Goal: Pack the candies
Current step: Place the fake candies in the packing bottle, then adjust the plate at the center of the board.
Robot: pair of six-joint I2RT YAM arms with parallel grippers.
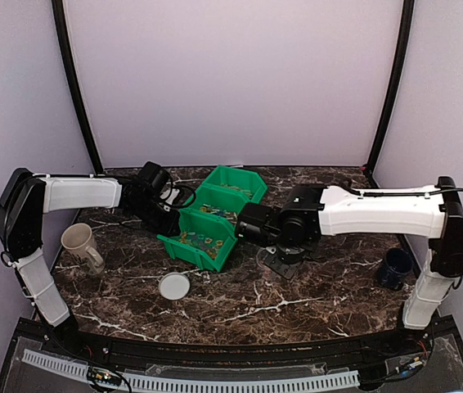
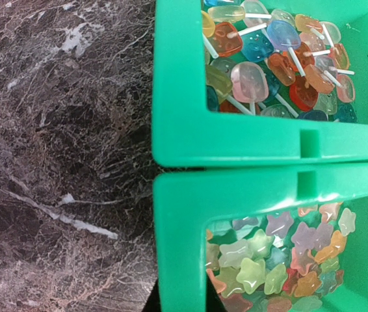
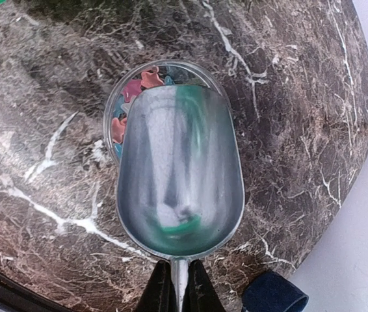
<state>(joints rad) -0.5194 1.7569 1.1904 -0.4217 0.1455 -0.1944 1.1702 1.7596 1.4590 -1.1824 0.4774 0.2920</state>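
On the dark marbled tabletop (image 1: 297, 303) a green plastic three-compartment bin (image 1: 186, 254) sits at the middle, set at a slant from near left to far right. The small translucent candies (image 2: 275, 58) fill it. In the left wrist view one compartment holds flat sweets on white sticks in blue, orange, pink and yellow. The next one holds star-shaped pieces (image 2: 281, 253) in pale green, orange and pink. More candies lie in a clear round container (image 3: 164, 64) standing on the tabletop just right of the bin's near end. We see pink, orange and blue pieces at its left rim.

The right claw (image 3: 179, 296) is clamped on the thin handle of a silver metal scoop (image 3: 177, 175). The scoop hangs over that container and covers most of its mouth, and its bowl is empty.

The left claw (image 1: 166, 214) is at the bin's left wall. It is closed on the wall.

A beige mug (image 1: 78, 243) stands at the left near the left arm. A white round lid (image 1: 174, 286) lies flat just near of the bin. A dark blue mug (image 1: 395, 266) stands at the right beside the right arm.
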